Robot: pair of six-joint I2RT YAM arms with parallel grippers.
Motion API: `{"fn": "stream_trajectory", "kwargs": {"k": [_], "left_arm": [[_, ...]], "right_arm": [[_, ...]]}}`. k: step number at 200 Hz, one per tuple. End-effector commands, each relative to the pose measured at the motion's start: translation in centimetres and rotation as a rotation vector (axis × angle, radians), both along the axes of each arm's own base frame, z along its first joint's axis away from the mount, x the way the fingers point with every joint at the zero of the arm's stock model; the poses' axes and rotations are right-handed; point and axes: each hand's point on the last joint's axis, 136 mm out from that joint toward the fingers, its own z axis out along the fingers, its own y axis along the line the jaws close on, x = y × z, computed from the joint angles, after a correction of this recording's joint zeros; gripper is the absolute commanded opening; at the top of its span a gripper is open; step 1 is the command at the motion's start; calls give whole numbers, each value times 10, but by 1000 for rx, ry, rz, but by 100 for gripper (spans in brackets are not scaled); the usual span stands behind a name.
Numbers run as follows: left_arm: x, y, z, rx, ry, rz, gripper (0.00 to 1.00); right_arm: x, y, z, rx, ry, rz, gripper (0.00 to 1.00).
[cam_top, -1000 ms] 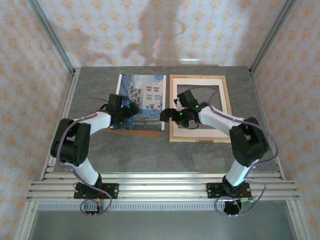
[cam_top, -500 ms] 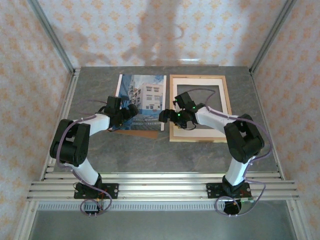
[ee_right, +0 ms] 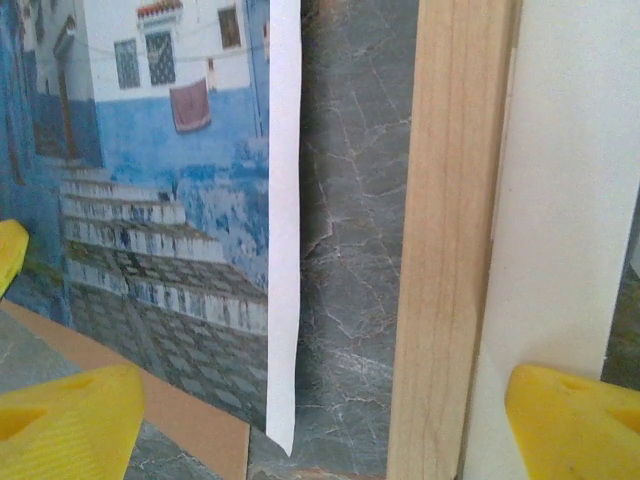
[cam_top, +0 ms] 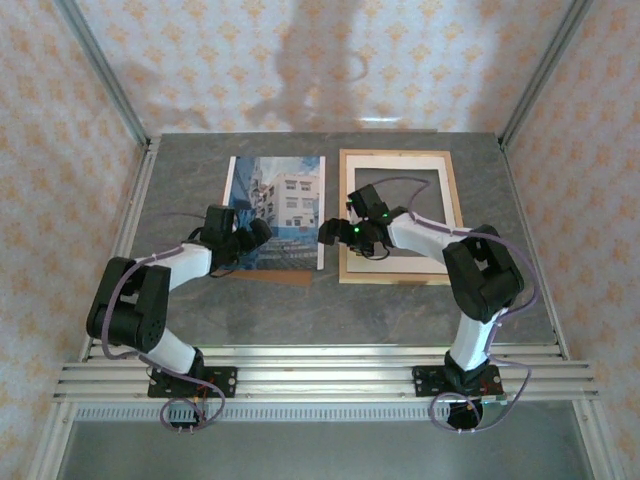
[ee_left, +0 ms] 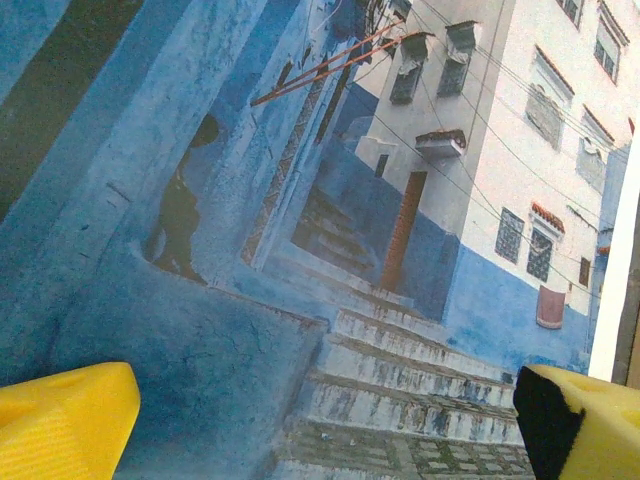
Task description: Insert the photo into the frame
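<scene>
We see the left arm folded, its elbow out toward 9 o'clock of its base and its forearm running toward 3 o'clock, low over the table (cam_top: 400, 300). The left gripper (cam_top: 255, 235) presses on the lower part of the photo (cam_top: 280, 195) and slides it, and its wrist view shows the yellow fingers (ee_left: 60, 420) spread wide with nothing between them.

The right arm rises from its base, bends, and reaches toward 9 o'clock across the frame (cam_top: 395, 153). The right gripper (cam_top: 330, 232) sits with its jaws apart and empty, straddling the bare strip of table between the photo and the frame's left rail.

The photo lies face up at 11 o'clock of the table's centre, on a brown backing board (cam_top: 290, 274). The frame lies at 1 o'clock, with a cream mat (cam_top: 400, 265) inside it.
</scene>
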Motion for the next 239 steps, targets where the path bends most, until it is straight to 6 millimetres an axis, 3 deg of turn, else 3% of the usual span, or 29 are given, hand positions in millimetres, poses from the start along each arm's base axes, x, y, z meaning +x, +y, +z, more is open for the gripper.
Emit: {"fn": "stream_trajectory", "kwargs": {"k": [1, 26, 49, 100, 131, 150, 239], "left_arm": [[-47, 12, -34, 20, 170, 38, 100], [-52, 18, -27, 56, 158, 46, 100], [-44, 23, -9, 81, 120, 50, 100], [-16, 19, 34, 56, 1, 56, 100], [-5, 15, 49, 23, -66, 70, 100], [-3, 14, 52, 2, -87, 75, 100], [-10, 12, 40, -12, -61, 69, 100]], "right_arm": [[12, 0, 18, -16, -75, -2, 93], [14, 1, 28, -15, -94, 9, 93], [10, -6, 33, -45, -100, 13, 93], [-24, -54, 34, -207, -73, -40, 95], [-45, -86, 19, -313, -26, -85, 97], [-49, -93, 10, -314, -2, -116, 98], [-41, -85, -20, -283, 47, -154, 99]]}}
